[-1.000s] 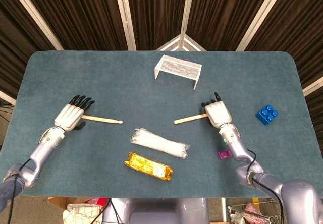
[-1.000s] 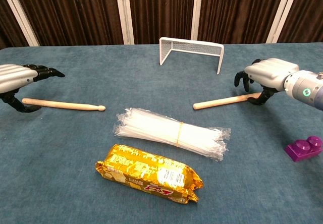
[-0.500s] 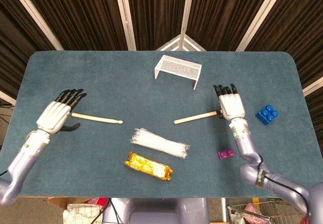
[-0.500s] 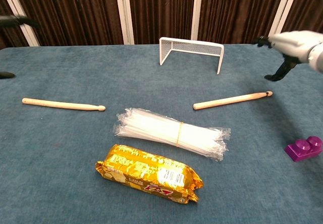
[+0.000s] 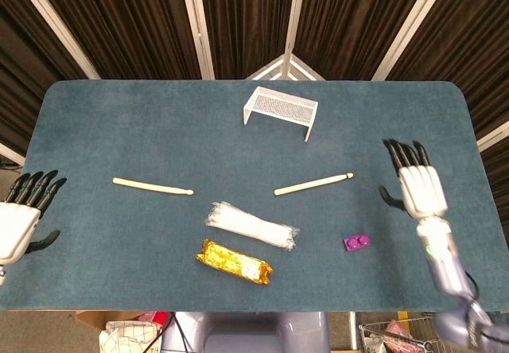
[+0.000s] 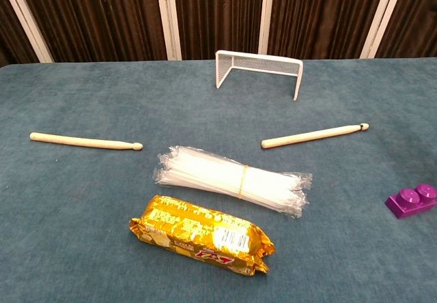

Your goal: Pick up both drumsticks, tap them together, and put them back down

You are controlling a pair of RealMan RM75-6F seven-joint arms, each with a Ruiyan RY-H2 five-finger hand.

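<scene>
Snack bar [image 6: 202,233] in gold wrapping is lying nearest the robot, slightly angled on the blue table [image 5: 159,130]. Just beyond it, a clear packet of straws [image 6: 232,180] is lying near the bar; in the chest view a narrow strip of table shows between them. Off to the right, a purple brick [image 6: 411,200] is sitting well apart from both.

Beyond the straws, both drumsticks are lying flat on the table, each clear of any hand. Left drumstick [image 5: 152,185] is resting to the left of the straws with its rounded tip pointing toward the middle. Right drumstick [image 5: 313,184] is resting to the right, its far end angling up and away to the right. Their inner ends are pointing toward each other with a wide gap between them.

Left hand [image 5: 17,222] is showing at the left edge of the head view, well away from its drumstick, fingers spread apart and holding nothing. Right hand [image 5: 419,186] is hanging over the right side of the table, near the purple brick and well apart from the right drumstick, fingers likewise splayed and empty. Neither hand is appearing in the chest view.

Farthest back, a white mesh rack [image 5: 280,110] is standing upright near the table's far edge, in front of the dark curtain.
</scene>
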